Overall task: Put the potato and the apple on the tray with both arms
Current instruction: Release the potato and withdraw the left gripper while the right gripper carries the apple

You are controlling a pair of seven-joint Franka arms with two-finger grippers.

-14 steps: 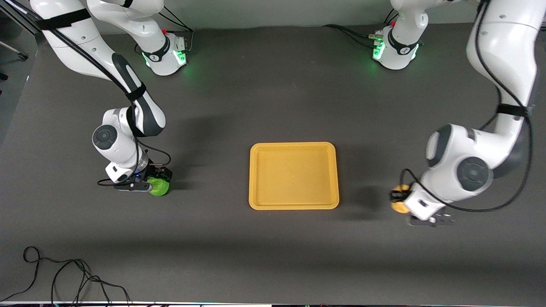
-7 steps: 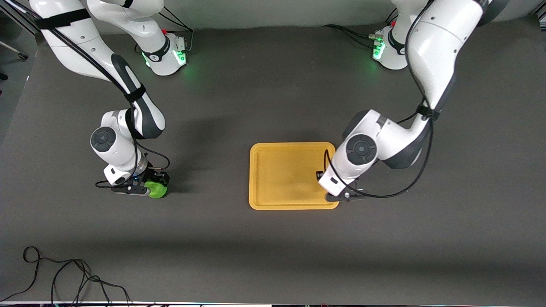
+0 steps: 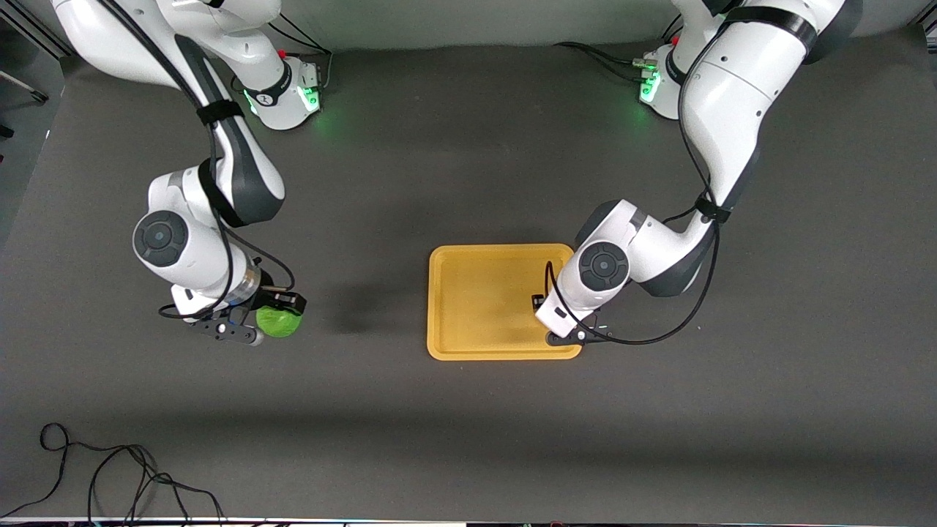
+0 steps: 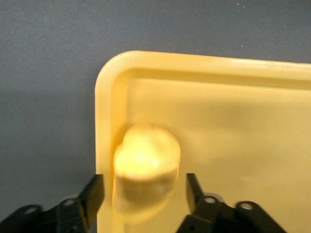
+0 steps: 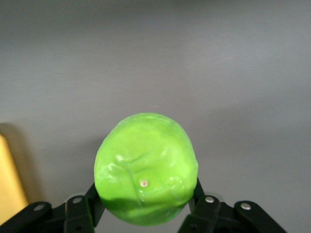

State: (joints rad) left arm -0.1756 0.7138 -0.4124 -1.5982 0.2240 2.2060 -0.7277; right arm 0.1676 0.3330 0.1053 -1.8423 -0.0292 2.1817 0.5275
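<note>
Right pincer [image 3: 272, 316] has lifted the apple [image 3: 278, 321] (gripped tight); left pincer [image 4: 141, 194] stands apart around potato [image 4: 146, 165].

You see a matt dark grey table [image 3: 468, 146]. The tray [image 3: 483, 293] looks like smooth yellow-orange plastic, faintly sheened. The potato [image 4: 146, 167] is matt. The apple [image 5: 146, 167] is glossy and dimpled. Arm shells: glossy white.

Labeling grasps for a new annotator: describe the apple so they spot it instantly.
Start at the yellow-orange tray mid-table, then look toward the right arm's end. There the right gripper holds the apple above the dark table: a small, round, bright green ball, the only green object.
</note>
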